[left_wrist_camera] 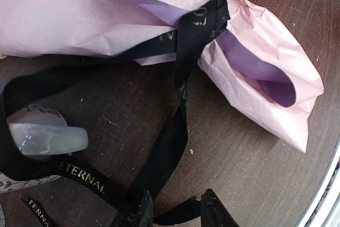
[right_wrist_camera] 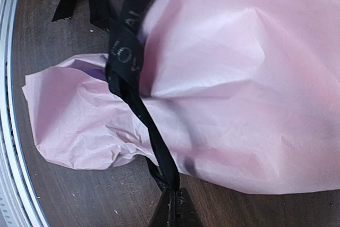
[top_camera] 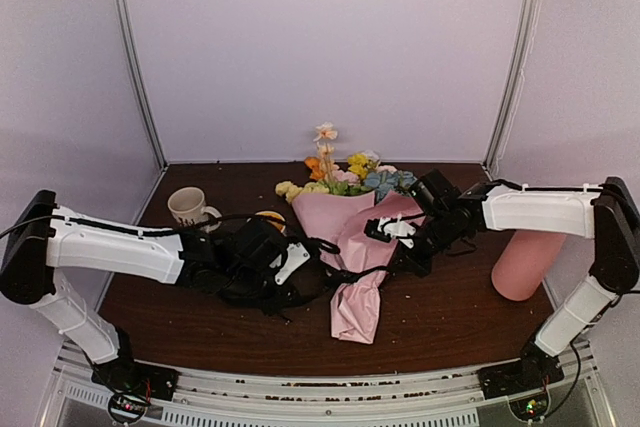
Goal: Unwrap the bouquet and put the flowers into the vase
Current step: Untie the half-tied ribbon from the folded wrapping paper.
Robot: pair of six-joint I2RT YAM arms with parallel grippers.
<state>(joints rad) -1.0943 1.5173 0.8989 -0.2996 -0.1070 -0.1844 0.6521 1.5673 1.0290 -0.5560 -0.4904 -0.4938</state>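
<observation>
Both arms are in on the bouquet (top_camera: 350, 237) at mid-desk, one from each side. It lies with its long axis running far to near: the flowers (top_camera: 345, 172) fan out at the far end and the crumpled tail of pink tissue paper (right_wrist_camera: 239, 78) points at the near edge. The black ribbon (left_wrist_camera: 180, 78) cinches the paper at the waist, and that knot is what the next move turns on.

The right gripper (right_wrist_camera: 172, 211) has its fingers pressed together, pinching a strand of that ribbon on the bouquet's right flank. The strand runs taut from the fingertips up to the knot. The left gripper (left_wrist_camera: 178, 213) sits just left of the wrap, fingers spread, and a loose ribbon tail lies across the gap between them, not pinched. My read is that the pull has to go away from the knot, across the bouquet's axis.

By my count there's one bouquet, one ribbon and one vase (top_camera: 527, 265). The vase is well off to the right by the right arm, which is the nearer arm. One mug (top_camera: 188, 206) shows plainly at far left on the desk (top_camera: 450, 317). There are several blooms, too bunched to number.
</observation>
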